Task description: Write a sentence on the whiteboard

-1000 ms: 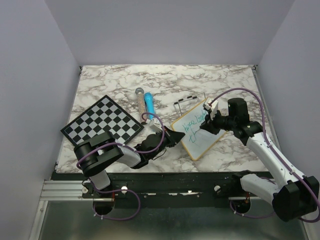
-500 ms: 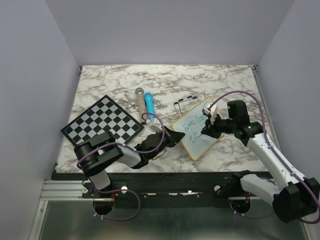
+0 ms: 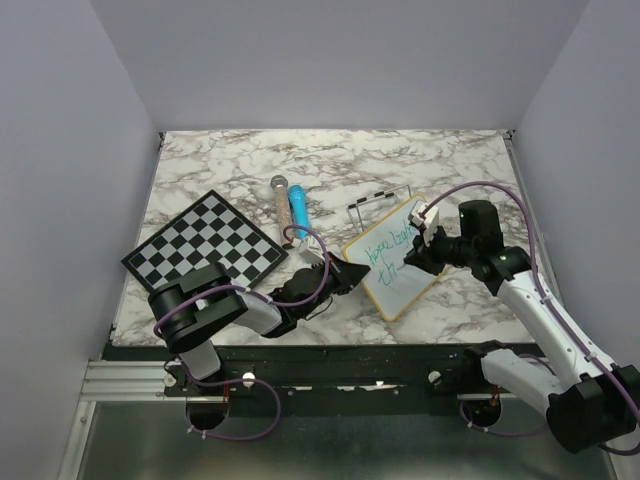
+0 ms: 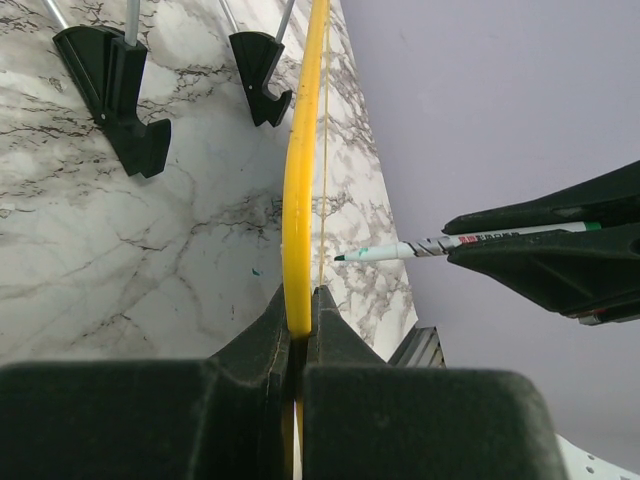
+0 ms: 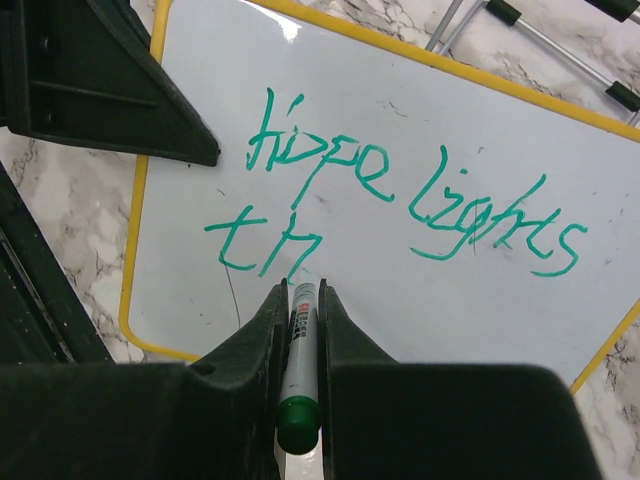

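**Two lines planned, second one barely started**

Table (image 3: 200, 170): flat, glossy marble-print top. The whiteboard (image 3: 388, 280) sits right of centre towards the near side, between my two arms. It has a smooth white face and a yellow frame with rounded corners, and looks propped on wire legs with black feet.

Left gripper (image 4: 298, 330): jaws pinched tight on the frame's left edge. My read is that it braces the board against pen pressure.

Right gripper (image 5: 300, 295): narrow jaws clamping the marker (image 5: 298, 350), tip aimed under "th". I can't tell if it's touching.

Marker: slim white barrel, green end.

Sentence (image 5: 400, 190): green strokes, "Hope lights" above, "th" below. I judge "the way" is left to write.
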Action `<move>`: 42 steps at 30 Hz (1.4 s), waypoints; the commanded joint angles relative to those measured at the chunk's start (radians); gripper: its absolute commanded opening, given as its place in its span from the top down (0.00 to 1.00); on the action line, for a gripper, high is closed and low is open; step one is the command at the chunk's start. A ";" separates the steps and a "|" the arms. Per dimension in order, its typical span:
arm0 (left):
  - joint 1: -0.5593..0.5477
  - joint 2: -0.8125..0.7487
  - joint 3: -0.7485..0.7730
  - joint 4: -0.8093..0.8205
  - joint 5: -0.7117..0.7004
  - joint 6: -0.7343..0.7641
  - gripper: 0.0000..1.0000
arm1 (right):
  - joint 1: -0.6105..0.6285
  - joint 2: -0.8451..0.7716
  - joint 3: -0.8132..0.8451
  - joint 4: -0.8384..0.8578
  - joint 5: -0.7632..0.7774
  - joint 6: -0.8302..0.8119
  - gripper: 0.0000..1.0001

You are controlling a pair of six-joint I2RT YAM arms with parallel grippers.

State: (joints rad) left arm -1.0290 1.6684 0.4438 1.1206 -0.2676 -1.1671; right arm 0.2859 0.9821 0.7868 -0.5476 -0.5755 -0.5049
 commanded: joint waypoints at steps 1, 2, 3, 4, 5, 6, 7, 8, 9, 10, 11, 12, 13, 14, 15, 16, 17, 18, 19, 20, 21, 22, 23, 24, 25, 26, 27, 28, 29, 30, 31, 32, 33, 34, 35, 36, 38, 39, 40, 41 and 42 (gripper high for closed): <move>-0.005 -0.004 -0.001 0.088 0.005 0.006 1.00 | -0.005 0.032 0.035 0.049 0.000 0.037 1.00; -0.003 -0.004 -0.002 0.088 0.008 0.006 1.00 | -0.005 0.046 0.035 0.052 -0.001 0.036 0.99; -0.003 -0.002 -0.002 0.090 0.008 0.006 1.00 | -0.004 0.053 0.031 0.055 -0.003 0.032 0.99; -0.003 -0.004 -0.004 0.091 0.008 0.006 1.00 | -0.004 0.055 0.028 0.060 0.000 0.034 0.99; -0.003 -0.004 -0.005 0.091 0.008 0.006 1.00 | -0.005 0.059 0.026 0.066 0.006 0.035 0.99; -0.003 -0.002 -0.004 0.090 0.008 0.006 1.00 | -0.004 0.063 0.025 0.067 0.005 0.037 0.99; -0.003 -0.004 -0.002 0.091 0.008 0.006 1.00 | -0.004 0.064 0.025 0.069 0.006 0.037 0.99; -0.003 -0.002 -0.002 0.091 0.010 0.006 1.00 | -0.004 0.067 0.025 0.069 0.008 0.036 0.99; -0.005 -0.001 -0.002 0.094 0.010 0.007 1.00 | -0.005 0.072 0.025 0.067 0.012 0.035 0.99; -0.005 -0.001 -0.001 0.094 0.008 0.006 1.00 | -0.004 0.076 0.026 0.069 0.019 0.034 0.99; -0.003 0.002 -0.001 0.094 0.010 0.006 1.00 | -0.004 0.076 0.026 0.072 0.035 0.035 0.99; -0.005 0.002 -0.001 0.094 0.008 0.006 1.00 | -0.004 0.078 0.023 0.074 0.045 0.037 0.99; -0.003 0.001 -0.002 0.094 0.010 0.006 1.00 | -0.004 0.076 0.022 0.077 0.052 0.039 0.99; -0.003 0.001 -0.002 0.094 0.010 0.006 1.00 | -0.004 0.076 0.022 0.086 0.075 0.043 0.99; -0.003 -0.001 -0.004 0.094 0.007 0.006 1.00 | -0.004 0.075 0.020 0.089 0.083 0.049 0.99; -0.003 -0.001 -0.005 0.094 0.008 0.006 1.00 | -0.004 0.073 0.020 0.094 0.092 0.049 1.00; -0.003 -0.001 -0.005 0.096 0.007 0.007 1.00 | -0.004 0.073 0.019 0.101 0.103 0.051 1.00; -0.003 -0.001 -0.005 0.096 0.008 0.006 1.00 | -0.004 0.072 0.019 0.104 0.108 0.052 0.99; -0.005 -0.001 -0.005 0.096 0.008 0.006 1.00 | -0.004 0.072 0.019 0.109 0.111 0.054 0.99; -0.003 -0.001 -0.004 0.096 0.008 0.006 1.00 | -0.004 0.070 0.019 0.112 0.115 0.054 0.99; -0.003 -0.002 -0.004 0.096 0.008 0.006 1.00 | -0.004 0.072 0.019 0.121 0.117 0.058 0.99; -0.003 -0.001 -0.005 0.097 0.008 0.006 1.00 | -0.004 0.072 0.019 0.126 0.118 0.060 0.99; -0.003 -0.001 -0.004 0.097 0.008 0.006 1.00 | -0.004 0.072 0.019 0.133 0.115 0.060 0.99; -0.003 0.002 -0.004 0.099 0.008 0.006 1.00 | -0.005 0.075 0.019 0.136 0.112 0.063 0.99; -0.005 0.002 -0.002 0.097 0.008 0.006 1.00 | -0.004 0.076 0.022 0.138 0.106 0.063 0.99; -0.005 0.004 -0.002 0.099 0.010 0.006 1.00 | -0.004 0.076 0.019 0.141 0.092 0.063 0.99; -0.005 0.004 -0.002 0.099 0.008 0.006 1.00 | -0.004 0.078 0.019 0.143 0.082 0.065 0.99; -0.003 0.004 -0.002 0.099 0.008 0.006 1.00 | -0.004 0.076 0.017 0.141 0.071 0.063 0.99; -0.003 0.004 -0.004 0.099 0.008 0.006 1.00 | -0.004 0.075 0.015 0.141 0.050 0.062 1.00; -0.003 0.004 -0.002 0.097 0.008 0.006 1.00 | -0.004 0.069 0.012 0.141 0.040 0.060 0.99; -0.003 0.004 -0.001 0.097 0.008 0.006 1.00 | -0.004 0.069 0.011 0.141 0.029 0.057 0.99; -0.005 0.005 -0.001 0.097 0.008 0.006 1.00 | -0.004 0.069 0.009 0.141 0.017 0.058 0.99; -0.003 0.005 -0.001 0.097 0.008 0.004 1.00 | -0.004 0.073 0.011 0.132 0.013 0.055 0.99; -0.003 0.005 -0.001 0.097 0.008 0.004 1.00 | -0.004 0.076 0.012 0.124 0.006 0.049 0.99; -0.003 0.005 -0.002 0.097 0.008 0.004 1.00 | -0.004 0.076 0.012 0.117 -0.004 0.045 1.00; -0.003 0.005 -0.001 0.096 0.008 0.004 1.00 | -0.004 0.076 0.011 0.106 -0.009 0.040 0.99; -0.005 0.004 -0.001 0.097 0.008 0.004 1.00 | -0.004 0.075 0.011 0.098 -0.021 0.037 0.99; -0.003 0.004 -0.004 0.097 0.008 0.004 1.00 | -0.004 0.075 0.011 0.084 -0.024 0.031 1.00; -0.003 0.004 -0.002 0.097 0.008 0.006 1.00 | -0.004 0.079 0.014 0.077 -0.026 0.026 1.00; -0.003 0.004 -0.002 0.097 0.007 0.004 1.00 | -0.005 0.079 0.014 0.071 -0.029 0.023 0.99; -0.005 0.002 -0.002 0.099 0.007 0.004 1.00 | -0.004 0.079 0.014 0.057 -0.030 0.017 0.99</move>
State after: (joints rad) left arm -1.0290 1.6688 0.4427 1.1217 -0.2672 -1.1671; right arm 0.2859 1.0538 0.7956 -0.4423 -0.5617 -0.4622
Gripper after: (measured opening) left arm 0.057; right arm 0.175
